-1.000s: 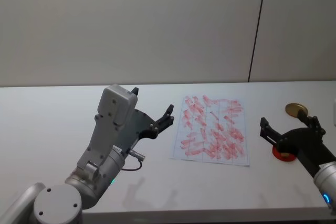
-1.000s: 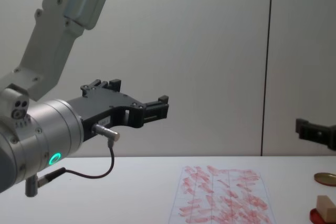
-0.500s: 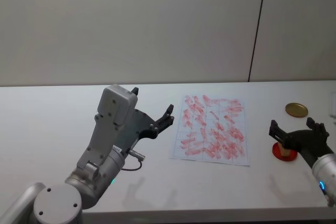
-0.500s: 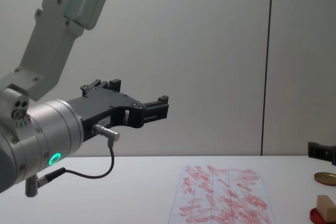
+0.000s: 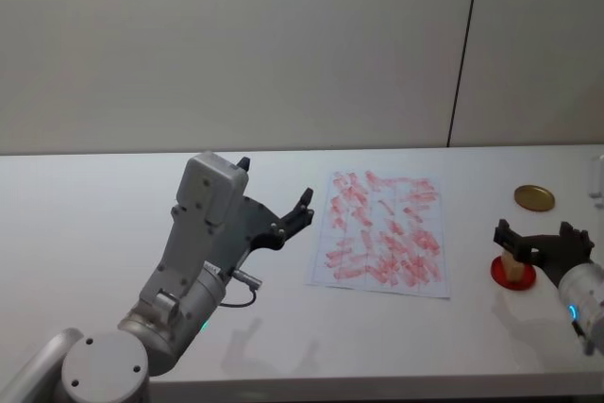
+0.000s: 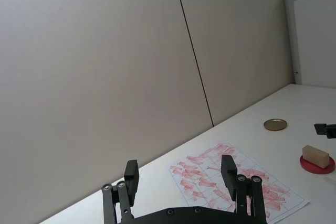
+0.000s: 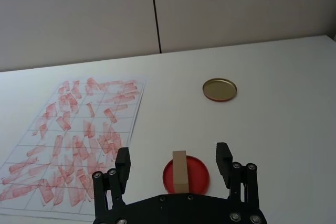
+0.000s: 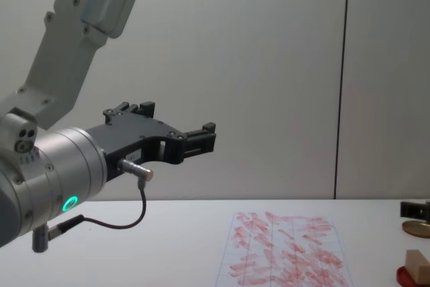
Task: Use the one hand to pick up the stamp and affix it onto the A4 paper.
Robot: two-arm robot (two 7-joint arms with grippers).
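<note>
A pale beige panelled wall (image 5: 236,44), cut by one thin dark vertical seam (image 5: 462,44), closes the room behind a long white counter (image 5: 85,205) with a smooth matte top. The big silver-grey left arm (image 5: 203,233), with a teal light ring and a thin black cable, rises from 7 o'clock in the head view. Its black two-fingered left tool (image 6: 179,169) hangs in the air above the counter at 9 o'clock of the paper, fingers spread wide and gripping nothing. The white rectangular A4 paper sheet (image 5: 382,233), faintly gridded and thick with red-pink oblong stamp marks, lies flat mid-counter. At its 3 o'clock, apart from the sheet's edge, the black two-fingered right tool (image 5: 533,233) hovers with its fingers wide open and nothing held. In the right wrist view the fingers stand either side of the stamp, and the chest view shows a finger above it, not touching. Below the tool a round red ink pad (image 7: 197,177) sits on the counter. A gold-coloured round lid (image 7: 219,89) lies flat at the pad's 1 o'clock, apart from it. The small pale wooden block stamp (image 7: 179,171) rests on the pad.
</note>
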